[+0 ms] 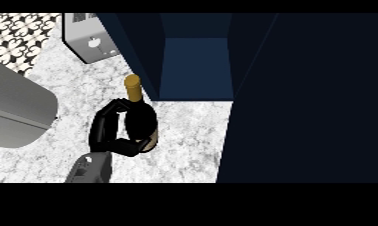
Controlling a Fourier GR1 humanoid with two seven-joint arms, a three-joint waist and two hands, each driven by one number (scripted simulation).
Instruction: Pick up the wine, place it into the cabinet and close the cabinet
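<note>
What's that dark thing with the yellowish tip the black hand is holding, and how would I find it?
Start at the big dark blue cabinet, open toward the speckled white counter. Just in front of its left wall stands the wine bottle, with the left hand curled round its body. Its black body and golden-tan top set it apart from the grey appliance at the left edge and the toaster behind.

A toaster (88,42) and grey pot (22,107) sit on the marble counter (184,130).
</note>
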